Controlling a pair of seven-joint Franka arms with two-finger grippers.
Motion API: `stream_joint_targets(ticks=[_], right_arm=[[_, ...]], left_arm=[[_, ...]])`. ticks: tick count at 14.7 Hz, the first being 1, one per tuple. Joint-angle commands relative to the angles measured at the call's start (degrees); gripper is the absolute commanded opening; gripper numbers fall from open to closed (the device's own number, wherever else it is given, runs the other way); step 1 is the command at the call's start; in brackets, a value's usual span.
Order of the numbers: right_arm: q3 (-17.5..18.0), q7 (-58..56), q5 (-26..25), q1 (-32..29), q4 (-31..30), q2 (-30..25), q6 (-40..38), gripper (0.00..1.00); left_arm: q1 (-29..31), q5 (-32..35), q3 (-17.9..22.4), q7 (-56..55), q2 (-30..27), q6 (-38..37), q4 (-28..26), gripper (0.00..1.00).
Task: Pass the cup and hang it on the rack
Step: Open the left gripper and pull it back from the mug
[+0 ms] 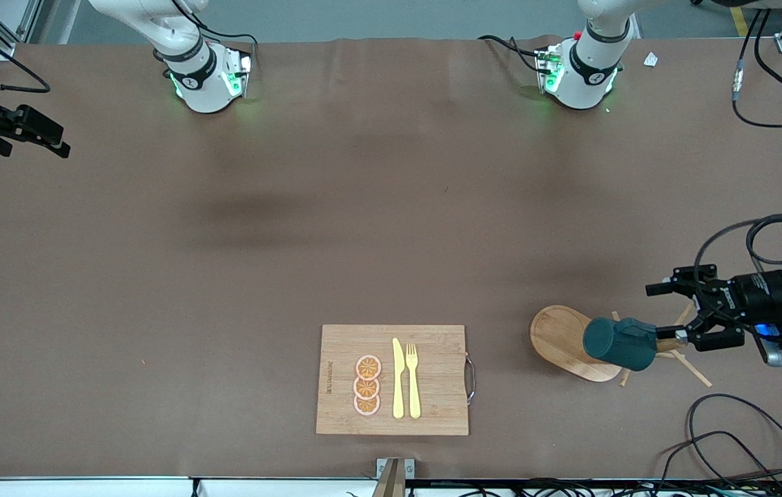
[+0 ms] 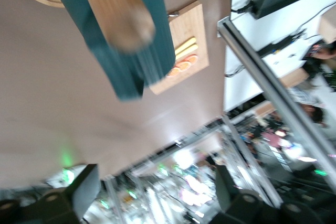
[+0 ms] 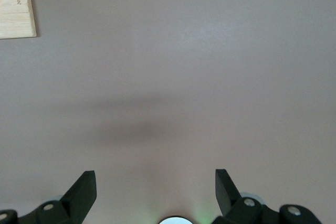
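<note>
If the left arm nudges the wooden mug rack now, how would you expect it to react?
The rack looks light, so it may slide. With the cup hanging on one side, it could tip that way. Its thin pegs seem fragile. The left tool is open beside it.

I see a dark teal cup (image 1: 622,343) on the pale wood rack (image 1: 560,338) — yellow cutlery (image 1: 406,378), orange slices (image 1: 367,385), a brown table (image 1: 225,276).

A brown table cover (image 1: 363,207) is filling the frame, soft shadows lying across its middle; grey floor (image 1: 363,17) is showing along the top edge.
</note>
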Motion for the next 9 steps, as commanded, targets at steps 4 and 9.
stream_joint_targets(ticks=[4,9], right_arm=[[0.6,-1.2,-0.2,-1.2,-0.2,-0.9,-1.1,1.0],[0.6,-1.2,-0.2,-1.3,-0.2,-0.9,-1.2,1.0]], left_arm=[[-0.7,25.3,-10.2,0.3,-9.7,-2.2,-0.9,1.0],[-0.4,53.4,-19.1,8.8,-16.6,-7.5,-0.5,1.0]])
